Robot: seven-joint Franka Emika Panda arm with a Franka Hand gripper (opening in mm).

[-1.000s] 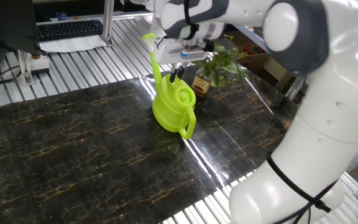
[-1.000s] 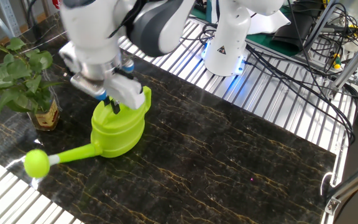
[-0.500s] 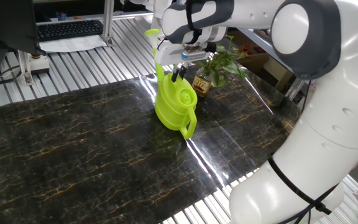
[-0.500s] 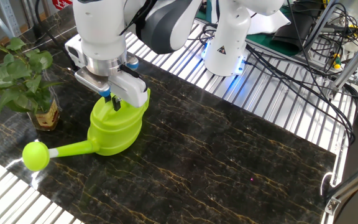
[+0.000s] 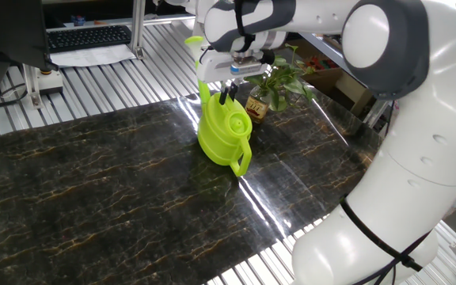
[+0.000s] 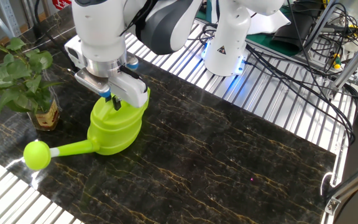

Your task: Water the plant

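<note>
One can (image 5: 224, 131), one plant (image 5: 279, 75) and one arm share the dark slab (image 5: 93, 182) in the first fixed view. The can is glossy lime-green plastic with a round squat body, a loop handle curling down toward the camera and a thin spout rising behind it. The gripper (image 5: 226, 96) comes straight down onto the can's top with its black fingertips at the lid; whether they pinch it I cannot tell from here. The plant stands just beyond the can, near the slab's far edge — broad green leaves above a small brown glass jar with a yellowish label. The slab is black stone-look with thin orange-gold veins and a sheen that mirrors the light. Around it runs ribbed silver metal, and a keyboard (image 5: 89, 36) lies on a far desk.

In the other fixed view the can (image 6: 117, 127) shows its whole shape: the long spout runs out toward the slab's near-left edge and ends in a ball-shaped rose. The gripper (image 6: 112, 102) sits on the can's top on the spout side, its fingers close together at the plastic, though the contact is hidden — I cannot tell whether it grips. The plant (image 6: 20, 78) stands to the left of the can, apart from it, its jar upright on the slab (image 6: 229, 162). Behind, the arm's white base (image 6: 229, 40) glows blue on the ribbed metal, beside a tangle of black cables (image 6: 303, 56).
</note>
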